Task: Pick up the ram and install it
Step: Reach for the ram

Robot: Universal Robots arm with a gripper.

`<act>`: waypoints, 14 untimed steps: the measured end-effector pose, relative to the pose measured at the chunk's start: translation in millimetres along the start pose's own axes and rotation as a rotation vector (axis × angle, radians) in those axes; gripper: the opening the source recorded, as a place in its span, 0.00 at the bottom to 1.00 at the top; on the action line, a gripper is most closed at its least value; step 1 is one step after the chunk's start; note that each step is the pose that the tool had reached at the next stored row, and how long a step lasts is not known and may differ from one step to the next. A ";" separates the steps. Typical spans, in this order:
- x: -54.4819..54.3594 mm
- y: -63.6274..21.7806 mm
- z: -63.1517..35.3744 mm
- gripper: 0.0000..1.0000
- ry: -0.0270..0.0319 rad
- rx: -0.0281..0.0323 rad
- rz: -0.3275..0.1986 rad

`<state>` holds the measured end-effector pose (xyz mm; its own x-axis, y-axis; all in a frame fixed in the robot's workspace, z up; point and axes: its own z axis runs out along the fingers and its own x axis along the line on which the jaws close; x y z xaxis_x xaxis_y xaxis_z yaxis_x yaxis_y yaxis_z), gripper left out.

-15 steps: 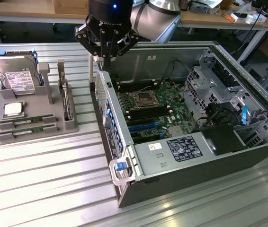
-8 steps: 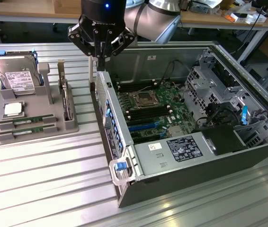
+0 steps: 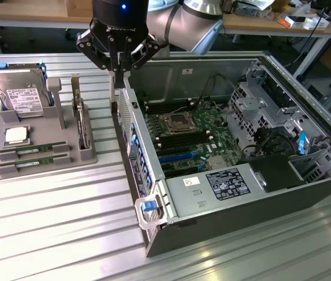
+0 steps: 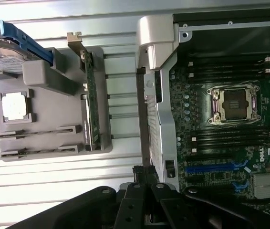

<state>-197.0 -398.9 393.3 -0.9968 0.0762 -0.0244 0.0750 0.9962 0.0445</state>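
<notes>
Two green ram sticks lie flat in the front slots of the grey tray [image 3: 66, 153], one ram stick [image 3: 35, 150] just behind the other [image 3: 35, 159]. In the wrist view the same ram sticks [image 4: 39, 135] [image 4: 42, 152] rest in the tray [image 4: 54, 114]. My gripper [image 3: 119, 82] hangs over the open computer case's near wall [image 3: 131, 146], between the tray and the motherboard. It is shut, fingertips together [image 4: 144, 171], with nothing seen between them. The motherboard's black memory slots [image 3: 180, 140] [image 4: 221, 138] flank the processor socket [image 3: 174, 123].
On the tray also sit a silver hard drive [image 3: 19, 93], a square processor chip [image 3: 15, 135] and an upright card [image 3: 82, 123]. Drive cages and cables [image 3: 271, 117] fill the case's far side. The ribbed metal table [image 3: 54, 222] extends in front.
</notes>
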 end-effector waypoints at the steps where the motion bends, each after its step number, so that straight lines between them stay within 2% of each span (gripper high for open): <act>1: 1.2 -0.1 0.0 0.11 0.0000 0.0000 0.000; 14: 15.6 -1.2 -0.4 0.11 0.0000 -0.0001 0.000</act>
<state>-212.6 -398.9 393.3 -0.9968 0.0762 -0.0245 0.0751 0.9962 0.0445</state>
